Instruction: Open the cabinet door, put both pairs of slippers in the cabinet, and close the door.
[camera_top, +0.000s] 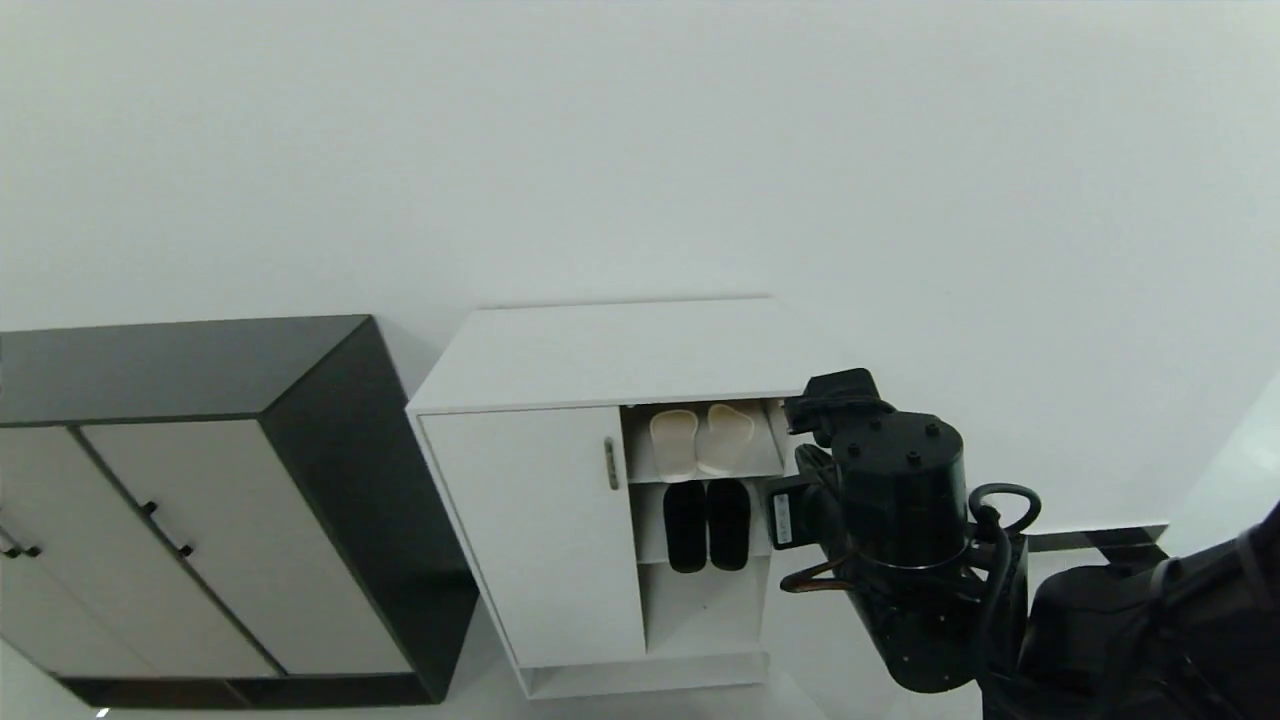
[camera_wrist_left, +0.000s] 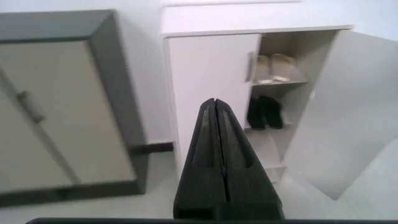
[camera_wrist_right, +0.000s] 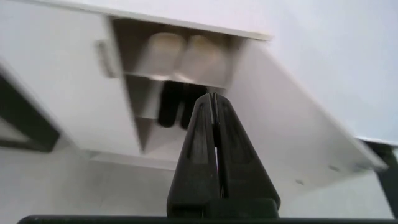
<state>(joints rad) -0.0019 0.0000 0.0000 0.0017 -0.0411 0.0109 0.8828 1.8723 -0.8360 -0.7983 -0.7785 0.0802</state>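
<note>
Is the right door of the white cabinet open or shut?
Open: the right door stands swung outward, showing beige slippers and black slippers inside.

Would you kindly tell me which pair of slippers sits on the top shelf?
The beige pair; the black pair sits directly below it.

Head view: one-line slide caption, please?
Beige slippers on the top shelf, black slippers below, inside the open white cabinet.

Smooth matt white cabinet (camera_top: 540, 520)
</note>
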